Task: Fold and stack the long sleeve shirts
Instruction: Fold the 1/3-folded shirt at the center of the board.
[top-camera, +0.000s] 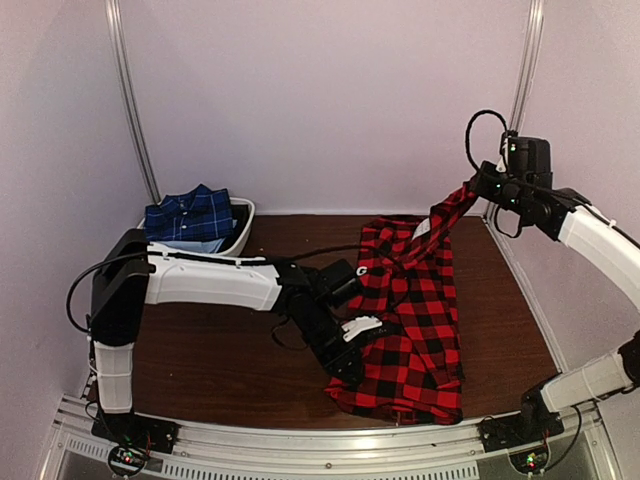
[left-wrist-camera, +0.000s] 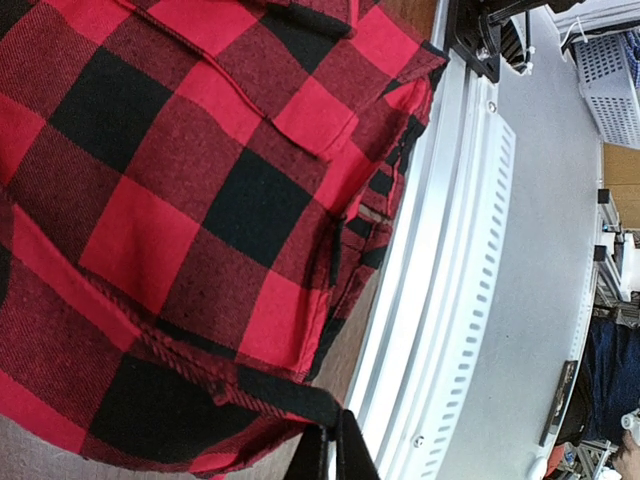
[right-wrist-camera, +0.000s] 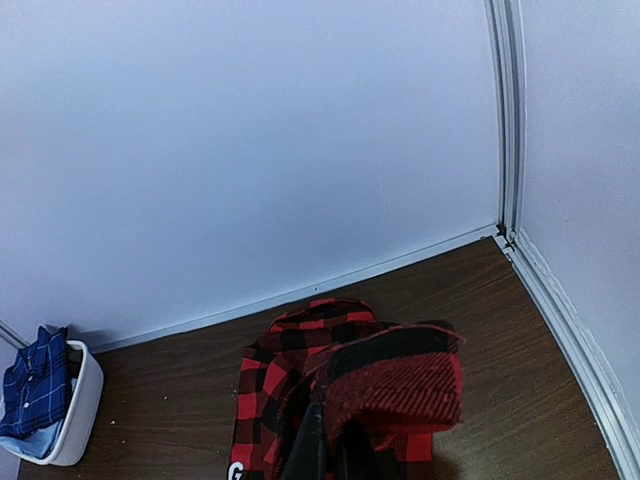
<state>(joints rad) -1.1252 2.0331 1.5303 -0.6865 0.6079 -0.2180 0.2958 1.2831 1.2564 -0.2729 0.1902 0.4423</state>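
Brown table (top-camera: 220, 350), top cam: red-and-black shirt (top-camera: 420, 320) sprawls right of centre, navy shirt (top-camera: 190, 215) waits in white bin (top-camera: 245, 225) far left; L wrist: left gripper (left-wrist-camera: 330, 445) pinched onto near hem, prob. as anchor; R wrist: right gripper (right-wrist-camera: 322, 440) clamps a raised sleeve, prob. to spread it.

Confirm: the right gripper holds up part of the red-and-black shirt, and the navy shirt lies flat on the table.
One error: the navy shirt sits in a white bin, not flat on the table, per the top external view. The right gripper does hold up the red-and-black shirt.
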